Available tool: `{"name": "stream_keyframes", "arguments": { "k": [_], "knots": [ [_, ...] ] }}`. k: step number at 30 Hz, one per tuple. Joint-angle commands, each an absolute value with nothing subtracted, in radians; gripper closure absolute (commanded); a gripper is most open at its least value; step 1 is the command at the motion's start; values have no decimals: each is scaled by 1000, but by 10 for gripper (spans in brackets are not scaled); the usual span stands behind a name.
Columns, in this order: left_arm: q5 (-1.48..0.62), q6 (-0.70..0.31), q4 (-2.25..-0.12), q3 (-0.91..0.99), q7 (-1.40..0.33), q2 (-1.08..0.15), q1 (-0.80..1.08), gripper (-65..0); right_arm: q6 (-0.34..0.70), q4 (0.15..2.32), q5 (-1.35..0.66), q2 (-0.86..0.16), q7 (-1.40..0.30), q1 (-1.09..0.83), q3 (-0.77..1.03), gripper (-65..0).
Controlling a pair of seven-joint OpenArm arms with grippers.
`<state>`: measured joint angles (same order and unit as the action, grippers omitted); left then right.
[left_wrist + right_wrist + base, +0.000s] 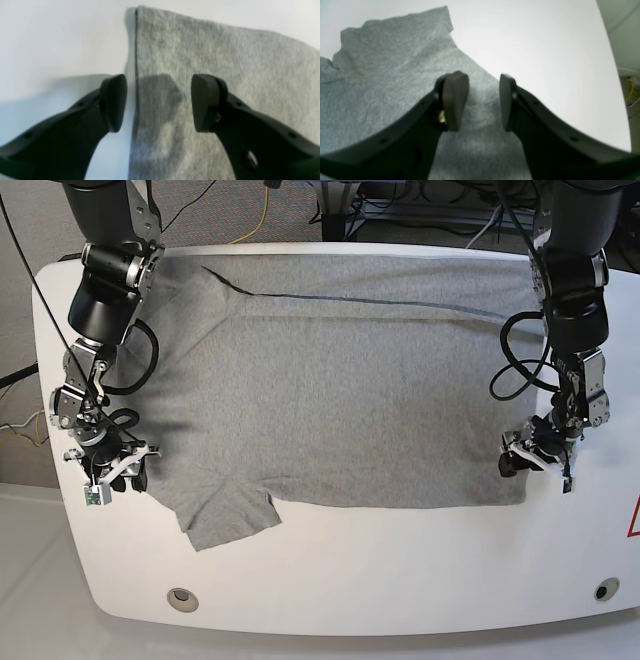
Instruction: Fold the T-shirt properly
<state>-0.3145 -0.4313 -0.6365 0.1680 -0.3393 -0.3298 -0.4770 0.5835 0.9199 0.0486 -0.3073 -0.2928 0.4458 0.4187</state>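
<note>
Shirt (340, 390) lies flat across the tabletop (400, 580), one sleeve at lower left. Left claw (158, 102) gapes over the hem edge, empty. Right claw (483, 102) part open over the sleeve side, empty. Looks like pre-grasp; next: descend, pinch both edges.

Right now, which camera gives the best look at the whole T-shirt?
The base view: the T-shirt lies spread across the white table, one sleeve showing at the front. The left wrist view shows only a straight edge, the right wrist view a sleeve and some body fabric.
</note>
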Motion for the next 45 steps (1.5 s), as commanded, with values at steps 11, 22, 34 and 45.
{"name": "stream_keyframes", "arguments": {
  "k": [11, 22, 34, 45],
  "knots": [
    [-321, -436, -612, 166, -336, -348, -524, -385, 572, 815, 38, -325, -183, 506, 419, -224],
    [-321, -428, -642, 167, -329, -344, -497, -393, 582, 780, 37, -327, -195, 523, 419, -282],
    [-322, -430, -640, 163, -328, -344, -508, -386, 580, 787, 33, -326, -200, 504, 427, -306],
    [-324, -427, -633, 159, -332, -342, -514, -387, 585, 793, 33, -323, -201, 503, 429, -305]
  ]
}}
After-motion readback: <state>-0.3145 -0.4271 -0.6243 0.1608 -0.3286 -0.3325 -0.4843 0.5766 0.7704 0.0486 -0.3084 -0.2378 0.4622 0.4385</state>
